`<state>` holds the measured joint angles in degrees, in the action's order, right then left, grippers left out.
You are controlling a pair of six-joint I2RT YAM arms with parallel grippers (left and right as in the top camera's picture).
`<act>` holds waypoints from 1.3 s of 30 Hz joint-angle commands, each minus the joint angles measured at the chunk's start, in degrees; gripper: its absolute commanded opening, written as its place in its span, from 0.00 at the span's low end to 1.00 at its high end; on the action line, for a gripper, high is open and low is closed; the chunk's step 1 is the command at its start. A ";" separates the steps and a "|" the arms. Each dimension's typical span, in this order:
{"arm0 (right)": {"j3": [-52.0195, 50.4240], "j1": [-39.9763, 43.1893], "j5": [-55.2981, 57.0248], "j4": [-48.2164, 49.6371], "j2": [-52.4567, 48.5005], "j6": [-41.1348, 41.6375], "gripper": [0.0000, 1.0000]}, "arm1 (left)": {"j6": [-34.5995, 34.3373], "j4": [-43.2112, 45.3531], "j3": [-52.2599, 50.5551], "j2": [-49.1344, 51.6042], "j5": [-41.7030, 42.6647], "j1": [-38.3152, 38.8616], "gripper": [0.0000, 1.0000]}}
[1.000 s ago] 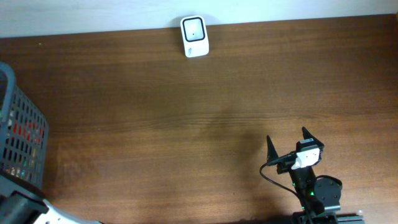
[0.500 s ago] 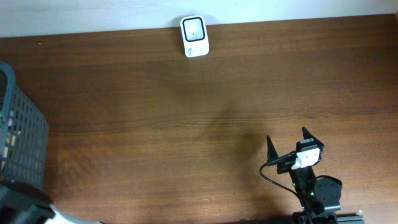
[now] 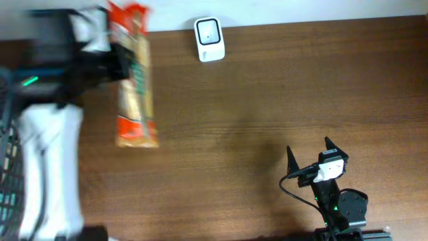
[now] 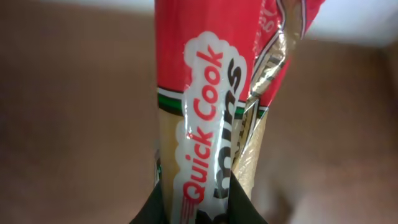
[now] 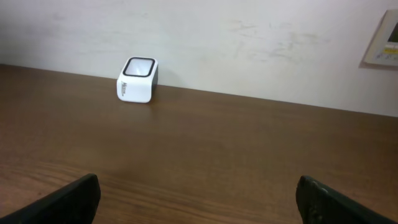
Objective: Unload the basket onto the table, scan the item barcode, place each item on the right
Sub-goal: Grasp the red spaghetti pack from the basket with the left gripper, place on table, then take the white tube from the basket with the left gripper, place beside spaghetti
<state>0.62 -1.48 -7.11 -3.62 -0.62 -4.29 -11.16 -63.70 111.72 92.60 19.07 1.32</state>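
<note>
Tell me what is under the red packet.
Only brown table shows around the packet, and blurred wood behind it in the left wrist view. The spot directly beneath it is hidden from overhead.

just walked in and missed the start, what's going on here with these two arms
The left gripper is shut on a red and tan food packet marked "Quick Cook", holding it over the back left part of the table. The white scanner sits at the table's back edge, to the right of the packet. The right gripper is open and empty near the front.
</note>
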 commanded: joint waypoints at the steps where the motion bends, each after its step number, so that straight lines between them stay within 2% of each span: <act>1: -0.31 0.26 0.22 -0.26 0.37 0.22 0.99 | -17.20 3.80 -11.02 9.86 0.85 9.22 0.00; 2: -0.31 0.26 0.22 -0.26 0.37 0.20 0.99 | -21.68 6.54 -13.66 13.16 0.87 11.98 0.00; 4: -0.31 0.26 0.22 -0.26 0.37 0.20 0.98 | -25.92 12.81 -16.46 19.61 0.87 17.53 0.00; 7: -0.31 0.26 0.22 -0.26 0.37 0.22 0.99 | -27.02 18.16 -16.46 27.23 0.87 24.33 0.00; 8: -0.31 0.26 0.22 -0.24 0.37 0.20 0.99 | -26.99 19.28 -16.46 29.18 0.83 26.56 0.04; 9: -0.31 0.26 0.22 -0.26 0.37 0.20 0.99 | -26.97 19.76 -16.46 29.94 0.44 27.96 0.43; 10: -0.31 0.26 0.22 -0.26 0.37 0.20 0.99 | -26.97 20.02 -16.41 29.92 0.52 28.20 0.63; 12: -0.31 0.26 0.22 -0.24 0.37 0.20 0.99 | -24.90 18.95 -14.34 28.04 0.96 27.45 0.77; 13: -0.31 0.26 0.22 -0.26 0.37 0.22 0.98 | -22.05 17.84 -11.45 25.55 -1.07 25.94 0.89; 14: -0.31 0.26 0.22 -0.26 0.37 0.20 0.99 | -16.37 15.39 -6.84 22.21 -4.11 23.52 0.99; 15: -0.31 0.26 0.22 -0.26 0.37 0.22 0.99 | -13.18 13.40 -3.96 20.15 -7.30 21.97 0.99; 17: -0.31 0.26 0.22 -0.24 0.37 0.20 0.99 | -1.75 3.15 8.00 12.28 -23.50 15.21 0.99; 18: -0.31 0.26 0.22 -0.26 0.37 0.20 0.99 | -1.03 -0.70 12.37 6.97 -34.34 10.34 0.99; 19: -0.31 0.26 0.22 -0.26 0.37 0.20 0.99 | 0.13 -1.33 13.00 3.98 -39.26 7.30 0.99; 21: -0.31 0.26 0.22 -0.26 0.37 0.20 0.99 | 2.51 -3.32 13.00 -2.27 -46.80 -3.72 0.99; 23: -0.31 0.26 0.22 -0.26 0.37 0.22 0.99 | 2.49 -7.41 12.98 -3.52 -48.04 -15.47 0.99; 25: -0.31 0.26 0.22 -0.26 0.37 0.22 0.99 | 2.49 -8.94 10.95 -2.73 -49.83 -24.72 0.84; 27: -0.31 0.26 0.22 -0.24 0.37 0.20 0.99 | 2.51 -6.49 4.50 -2.45 -52.61 -30.10 0.84; 31: -0.31 0.26 0.22 -0.26 0.37 0.22 0.99 | 5.33 3.96 -9.60 -2.45 -49.53 -39.89 0.84; 34: -0.31 0.26 0.22 -0.24 0.37 0.22 0.99 | 14.29 13.29 -22.08 -2.27 -46.62 -45.42 0.86; 37: -0.31 0.26 0.22 -0.24 0.37 0.22 0.99 | 27.98 19.87 -28.68 -0.61 -42.64 -49.24 0.86; 39: -0.31 0.26 0.22 -0.24 0.37 0.22 0.99 | 28.87 20.87 -29.18 2.40 -42.16 -51.45 0.84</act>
<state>0.62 -1.48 -6.98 -3.62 -0.62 -4.29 13.02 -43.83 83.24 92.55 -24.91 -48.51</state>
